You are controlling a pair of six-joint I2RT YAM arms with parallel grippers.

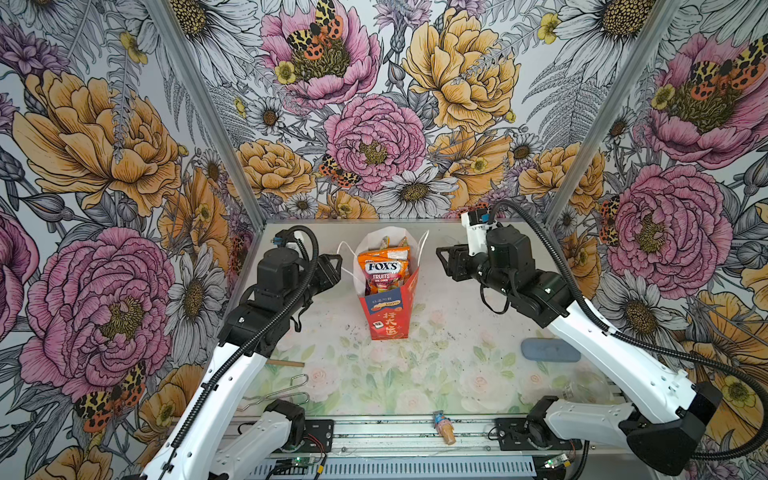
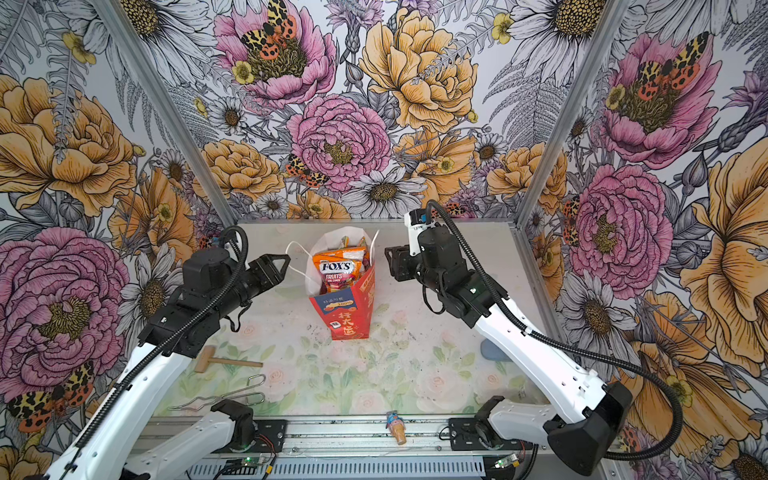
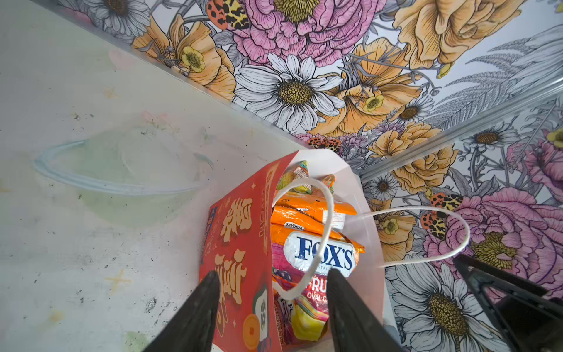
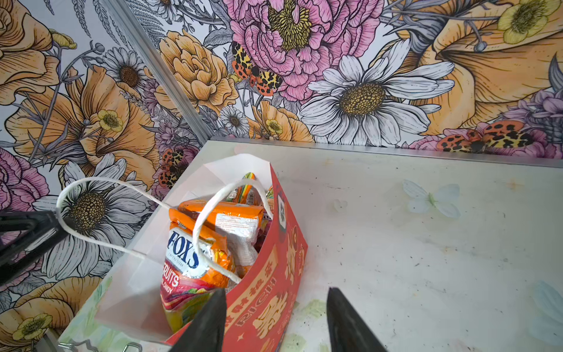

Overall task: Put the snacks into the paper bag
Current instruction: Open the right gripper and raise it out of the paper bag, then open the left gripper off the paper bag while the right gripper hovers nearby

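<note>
Paper bag [image 1: 386, 320] stands upright toward 12 o'clock on the table [image 1: 457, 340]. The snacks [image 1: 388, 250] are stuffed inside, with the FOX'S packet [image 1: 380, 270] in front; the ones behind include orange packets. Left gripper [image 1: 337, 264] hovers at the bag's 9 o'clock and right gripper [image 1: 439, 257] at its 3. Both have fingers spread and are holding nothing.
</note>
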